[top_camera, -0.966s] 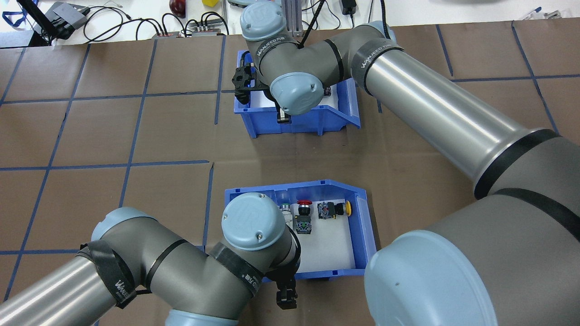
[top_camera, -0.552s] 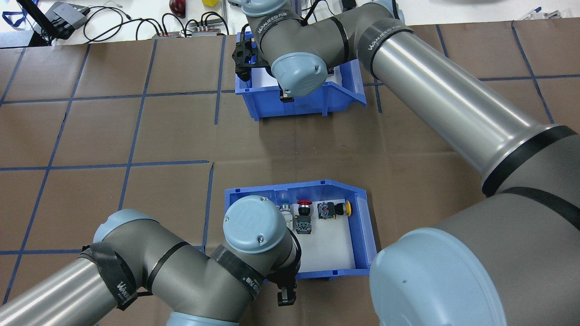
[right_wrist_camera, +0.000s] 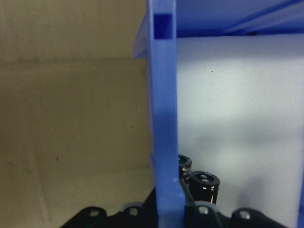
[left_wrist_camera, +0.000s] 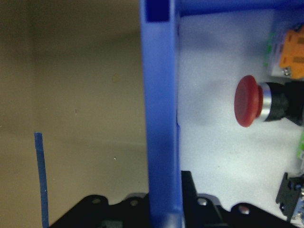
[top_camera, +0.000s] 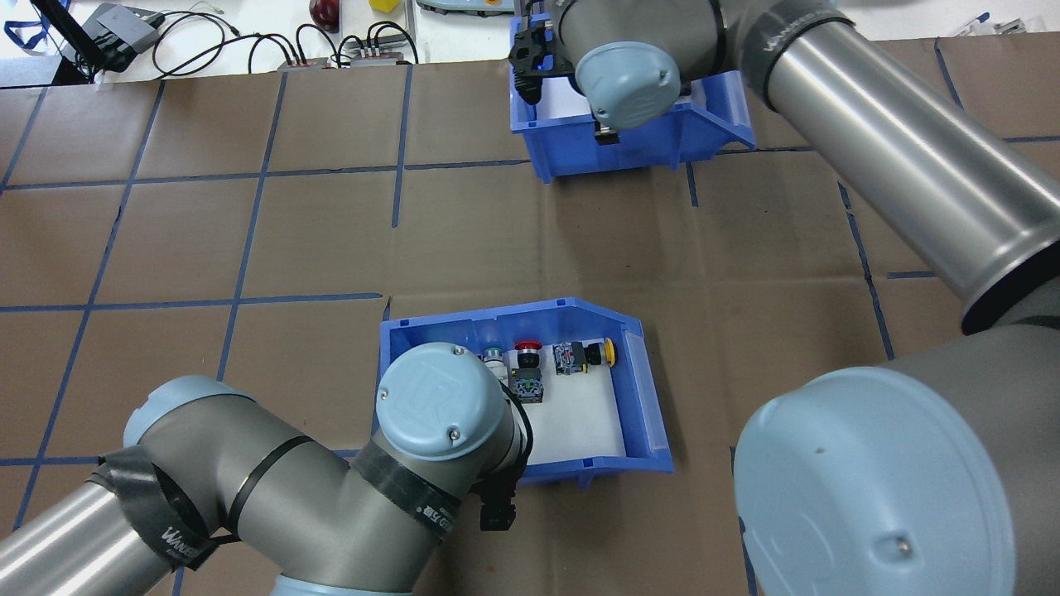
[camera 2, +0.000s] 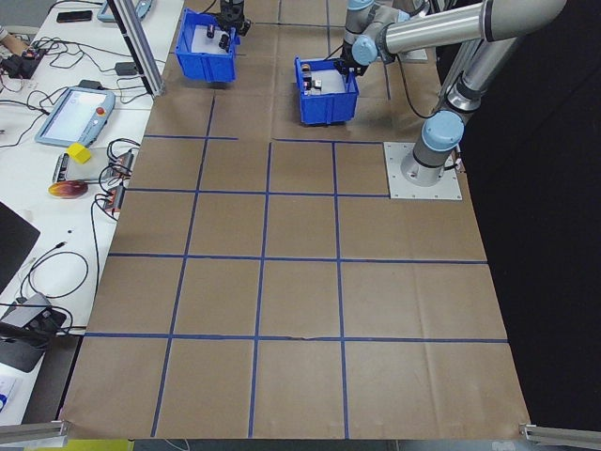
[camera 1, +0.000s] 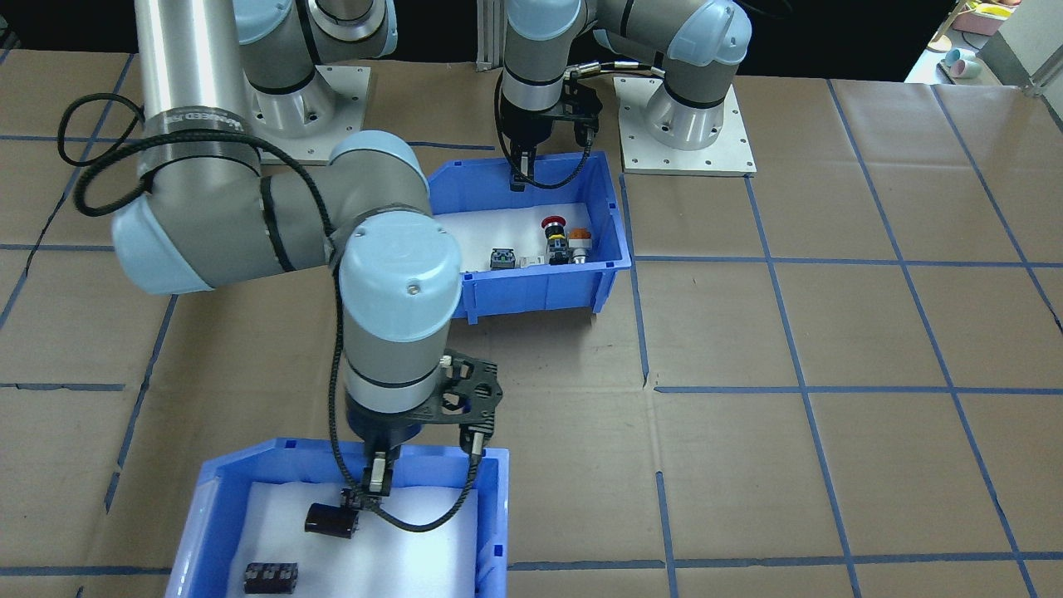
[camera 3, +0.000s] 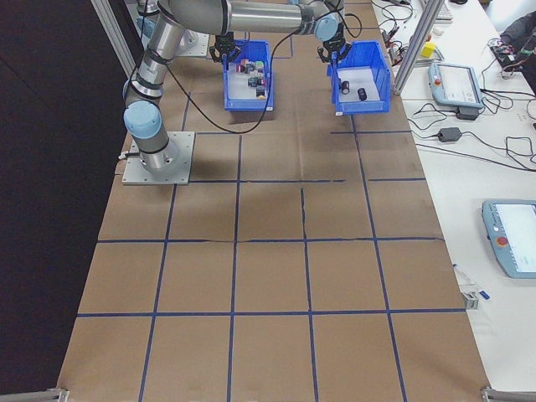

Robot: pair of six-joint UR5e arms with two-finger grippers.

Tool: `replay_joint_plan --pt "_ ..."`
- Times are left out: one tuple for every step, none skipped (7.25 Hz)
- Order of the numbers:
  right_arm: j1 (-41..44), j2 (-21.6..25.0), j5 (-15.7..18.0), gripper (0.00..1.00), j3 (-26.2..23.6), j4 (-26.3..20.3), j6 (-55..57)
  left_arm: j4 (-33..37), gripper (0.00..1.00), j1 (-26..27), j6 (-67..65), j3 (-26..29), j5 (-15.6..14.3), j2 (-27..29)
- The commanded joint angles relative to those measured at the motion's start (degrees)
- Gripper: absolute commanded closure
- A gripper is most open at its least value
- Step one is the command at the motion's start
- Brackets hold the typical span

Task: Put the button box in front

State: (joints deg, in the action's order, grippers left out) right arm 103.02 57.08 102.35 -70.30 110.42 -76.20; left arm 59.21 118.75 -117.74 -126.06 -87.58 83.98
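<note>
Hands are both gripping bin walls: left hand [top_camera: 497,515] is clamping the near wall of the button box [top_camera: 633,397], right hand [top_camera: 607,134] clamping the capacitor bin [top_camera: 712,124] well beyond it.

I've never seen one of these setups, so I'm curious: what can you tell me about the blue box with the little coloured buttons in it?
The button box is a blue plastic bin with a white liner, held upright just above the brown paper-covered table. One short side slopes down to a lower, open front. Small push-button switches, with red and yellow caps among them, lie along one long side. The left gripper is clamped on its near wall, one finger inside, one outside.
</note>
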Motion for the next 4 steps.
replay_joint_plan --pt "-9.11 4.68 -0.48 0.95 -6.49 0.06 -10.50 3.01 1.00 -10.59 9.23 4.92 -0.58 1.17" --pt "-12.28 7.66 -0.66 0.95 -10.00 0.32 -13.77 3.46 1.00 -14.29 13.46 8.25 -0.58 3.44" --pt "-14.05 11.00 -1.44 0.95 -13.08 0.24 -14.84 3.02 1.00 -15.46 15.24 12.46 -0.58 8.17" --pt "-16.07 14.25 -1.54 0.95 -16.42 0.33 -18.68 2.67 1.00 -15.47 15.26 17.90 -0.58 14.22"
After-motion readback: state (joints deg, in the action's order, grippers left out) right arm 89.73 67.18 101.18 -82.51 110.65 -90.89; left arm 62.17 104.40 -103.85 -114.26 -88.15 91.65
